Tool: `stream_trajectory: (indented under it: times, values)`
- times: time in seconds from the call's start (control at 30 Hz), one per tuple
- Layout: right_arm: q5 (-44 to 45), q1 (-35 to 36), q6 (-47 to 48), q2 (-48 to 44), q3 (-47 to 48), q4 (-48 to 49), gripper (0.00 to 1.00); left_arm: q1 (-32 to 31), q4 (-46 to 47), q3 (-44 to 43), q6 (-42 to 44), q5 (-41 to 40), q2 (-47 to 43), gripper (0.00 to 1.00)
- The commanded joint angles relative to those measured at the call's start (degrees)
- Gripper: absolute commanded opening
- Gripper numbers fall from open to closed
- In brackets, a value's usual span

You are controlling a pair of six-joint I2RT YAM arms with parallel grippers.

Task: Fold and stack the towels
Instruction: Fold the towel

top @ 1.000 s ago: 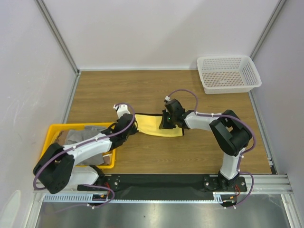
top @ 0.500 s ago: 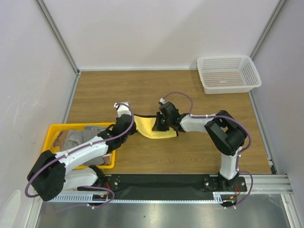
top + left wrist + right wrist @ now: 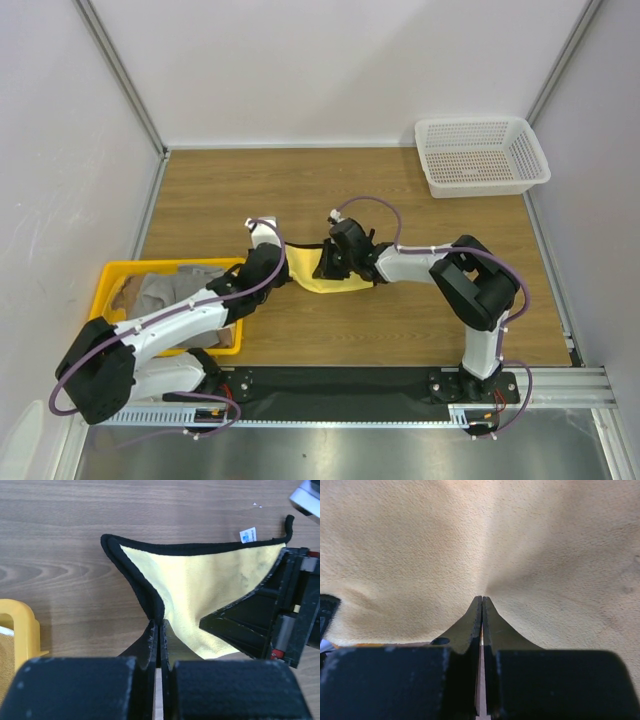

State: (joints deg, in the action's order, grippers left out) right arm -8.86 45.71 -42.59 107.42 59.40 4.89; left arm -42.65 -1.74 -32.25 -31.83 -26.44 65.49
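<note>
Yellow fleecy cloth with a black-bound edge, the plain yellow towel point(image 3: 303, 270) lies rumpled on the wood-grain table point(image 3: 300, 190) near its middle, between the two arms. The left gripper point(image 3: 158, 624) has its flat black fingers pressed tight together on the towel's piped edge, which rises there in a pointed ridge. The right gripper point(image 3: 481, 600) pinches a pucker of the soft nap from the opposite side, its fingers likewise closed on cloth. A grey towel point(image 3: 165, 290) sits crumpled in the yellow plastic tray point(image 3: 108, 272) at the left, and a white mesh basket point(image 3: 480, 187) stands in the far right corner.
</note>
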Motion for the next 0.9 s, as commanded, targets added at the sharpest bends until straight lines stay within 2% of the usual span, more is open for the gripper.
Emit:
stream_trajectory:
  times: [0.0, 0.3, 0.53, 0.73, 0.87]
  values:
    - [1.2, 0.5, -0.7, 1.7, -0.3, 2.6, 0.00, -0.9, 0.9, -1.1, 2.9, 0.3, -2.6, 0.00]
    - [3.0, 2.8, -1.9, 4.7, 1.8, 3.2, 0.00, -1.1, 1.4, -1.9, 5.7, 1.1, -4.9, 0.00]
    - [3.8, 3.2, -2.8, 6.2, 5.0, 2.0, 0.00, -1.8, 6.4, 1.1, 8.6, 7.2, -6.7, 0.00]
    - [6.2, 1.0, 0.0, -0.6, 6.2, -3.0, 0.00, -3.8, 7.8, 0.4, 10.6, 7.3, -3.8, 0.00]
    - [13.7, -0.5, 3.0, -6.4, 6.4, -10.1, 0.00, -4.5, 7.6, 0.0, 11.1, 5.3, -2.4, 0.00]
